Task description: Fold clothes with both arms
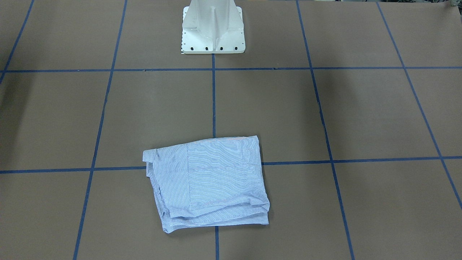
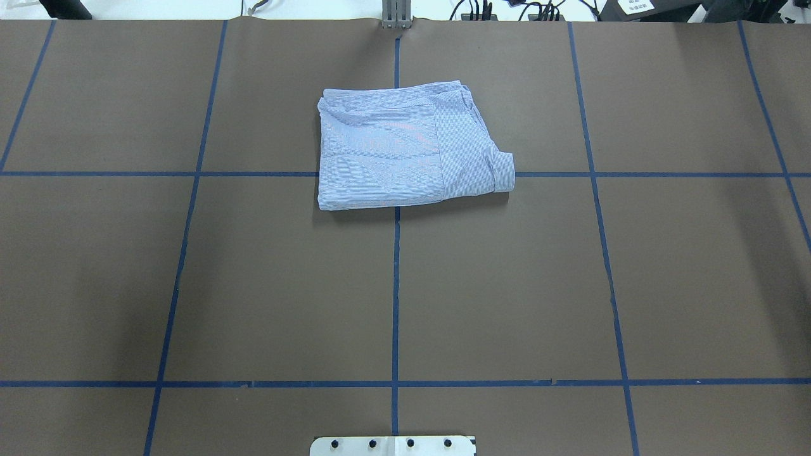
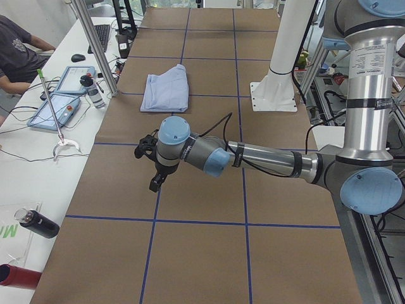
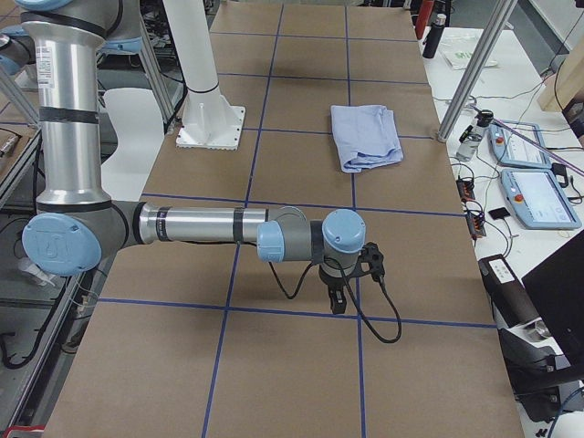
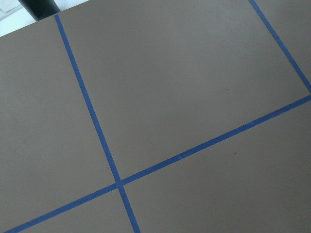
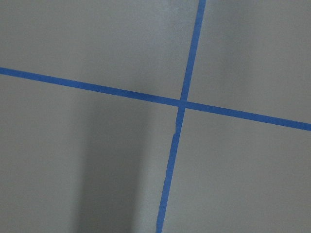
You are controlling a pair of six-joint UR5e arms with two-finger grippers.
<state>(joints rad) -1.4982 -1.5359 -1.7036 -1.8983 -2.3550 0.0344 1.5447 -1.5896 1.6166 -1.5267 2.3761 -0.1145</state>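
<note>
Lying folded, shirt well apart frm fingers.

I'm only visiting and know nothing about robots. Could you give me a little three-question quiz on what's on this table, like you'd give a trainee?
1. True or false: the striped shirt lies folded on the table, and neither the left gripper nor the right gripper touches it.
2. What does the shirt partly cover? A. a crossing of the blue tape lines; B. a white tray; C. a keyboard.
3. Fill in: the right wrist camera shows only brown table and blue ____.
Key: 1 true; 2 A; 3 tape.
</note>
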